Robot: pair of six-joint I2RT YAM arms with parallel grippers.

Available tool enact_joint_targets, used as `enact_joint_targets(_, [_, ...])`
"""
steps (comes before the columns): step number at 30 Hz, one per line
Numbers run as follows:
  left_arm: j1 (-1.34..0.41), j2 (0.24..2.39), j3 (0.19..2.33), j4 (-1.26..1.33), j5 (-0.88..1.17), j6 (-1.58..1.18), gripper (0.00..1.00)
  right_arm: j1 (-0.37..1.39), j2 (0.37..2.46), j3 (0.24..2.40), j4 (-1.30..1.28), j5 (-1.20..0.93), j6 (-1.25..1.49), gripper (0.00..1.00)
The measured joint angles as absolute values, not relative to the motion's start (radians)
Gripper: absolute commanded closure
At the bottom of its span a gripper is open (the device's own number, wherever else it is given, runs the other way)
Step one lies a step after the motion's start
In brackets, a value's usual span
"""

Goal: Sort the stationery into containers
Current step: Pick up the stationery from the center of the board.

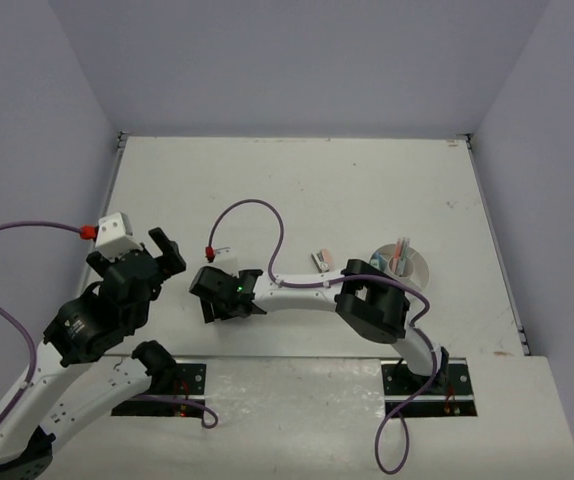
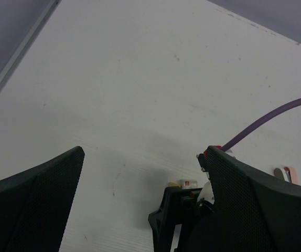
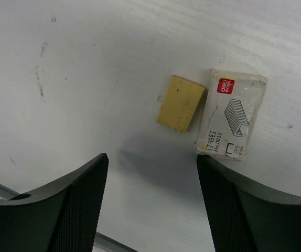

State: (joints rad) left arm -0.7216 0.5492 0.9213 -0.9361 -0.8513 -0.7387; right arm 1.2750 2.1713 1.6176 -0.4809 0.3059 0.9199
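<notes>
In the right wrist view a tan eraser block (image 3: 181, 103) lies flat on the white table, with a white staple box (image 3: 232, 114) beside it on the right. My right gripper (image 3: 152, 160) is open and empty just short of them. It reaches far left in the top view (image 1: 205, 300). The round white organizer (image 1: 403, 264) holds pens at the right. A small pink and white piece (image 1: 322, 258) lies left of it. My left gripper (image 1: 170, 252) is open and empty, raised left of the right gripper. Its wrist view (image 2: 144, 157) shows the eraser (image 2: 170, 184) and box (image 2: 188, 183).
Purple cables (image 1: 257, 215) loop over the table from both wrists. A pink piece (image 2: 288, 173) shows at the right of the left wrist view. White walls enclose the table on three sides. The arm bases sit at the near edge.
</notes>
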Motion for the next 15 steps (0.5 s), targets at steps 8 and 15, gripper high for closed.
enact_joint_targets(8, [-0.722,0.537,0.918,-0.927,-0.844,-0.735,0.0,1.248,2.187,1.633,-0.483,0.36,0.931,0.31])
enact_joint_targets(15, [-0.721,0.536,0.917,-0.918,-0.836,-0.72,0.0,1.244,2.239,1.708,-0.497,0.387,0.93,0.47])
